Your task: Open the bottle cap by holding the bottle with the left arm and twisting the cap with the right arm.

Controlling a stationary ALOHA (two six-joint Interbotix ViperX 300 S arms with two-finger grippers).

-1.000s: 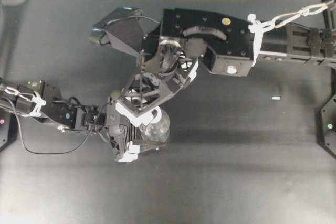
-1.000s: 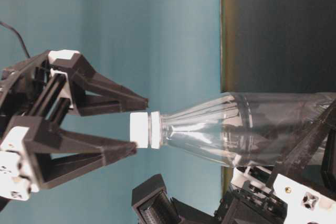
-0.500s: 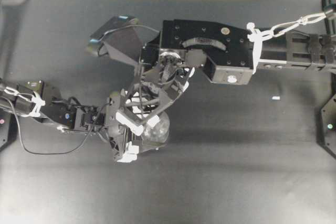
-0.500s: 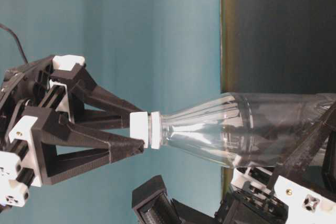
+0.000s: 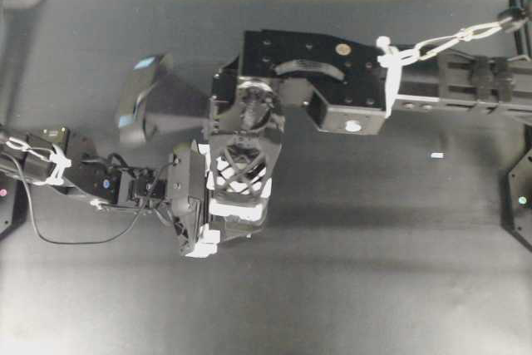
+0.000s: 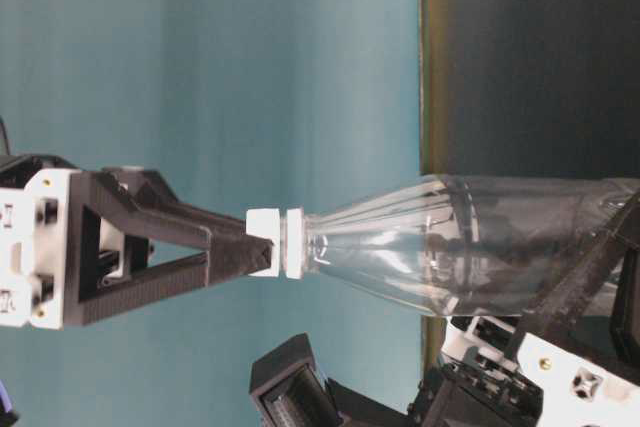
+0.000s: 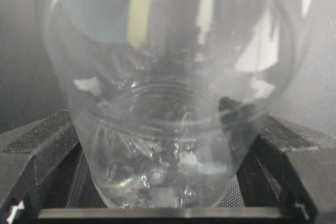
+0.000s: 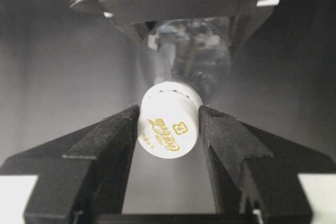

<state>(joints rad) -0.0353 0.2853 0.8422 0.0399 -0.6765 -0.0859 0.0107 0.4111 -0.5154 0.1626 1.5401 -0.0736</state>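
Because the right gripper (image 8: pixel 169 129) is clamped on the white bottle cap (image 8: pixel 169 120) only at its fingertips, it could slip during the twist. Behind the cap, the clear bottle (image 6: pixel 460 247) stands upright, its body pinched between the left gripper's (image 7: pixel 168 203) jaws, and might rotate with it.

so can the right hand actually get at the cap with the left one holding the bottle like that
Yes, it looks so: the right hand is already closed on the bottle cap, while the left hand holds the bottle low on its body, leaving the neck free.
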